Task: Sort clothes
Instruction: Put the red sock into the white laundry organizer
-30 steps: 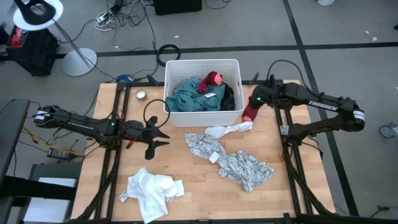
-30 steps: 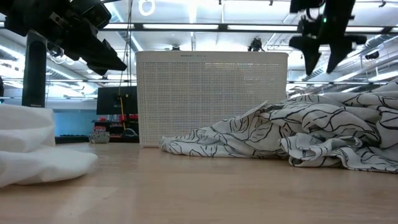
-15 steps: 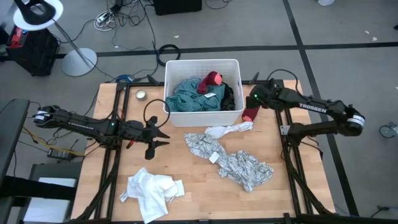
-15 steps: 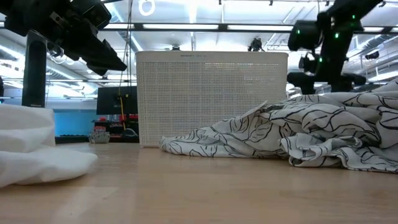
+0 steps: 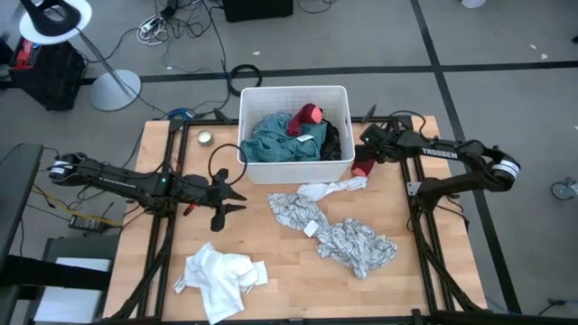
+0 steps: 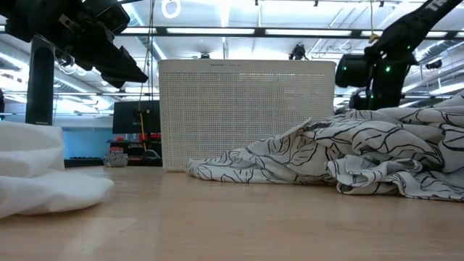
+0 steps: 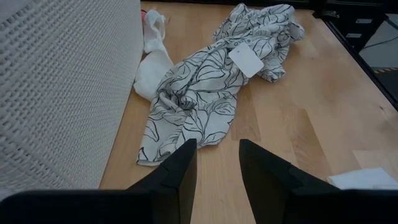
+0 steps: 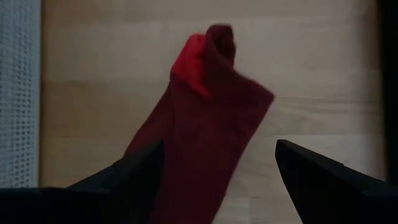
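Since a moment ago the right gripper (image 5: 364, 152) has drawn in toward the white bin (image 5: 293, 91) and sunk lower; it now sits over the red garment (image 5: 362, 164) lying on the worktop (image 5: 163, 257) just beside the bin's right wall. In the right wrist view its fingers (image 8: 317, 177) stand wide apart on either side of the red garment (image 8: 208, 134), not closed on it.

The left gripper (image 5: 226, 195) has not moved: it hangs by the bin's left front corner, fingers (image 7: 264, 168) parted with nothing between them.

The white sock (image 5: 332, 189) lies between the red garment and the leaf-print garment (image 5: 341, 235), which sprawls across the worktop's middle. A plain white garment (image 5: 219, 279) lies near the front left. Teal, red and black clothes (image 5: 287, 134) fill the bin.
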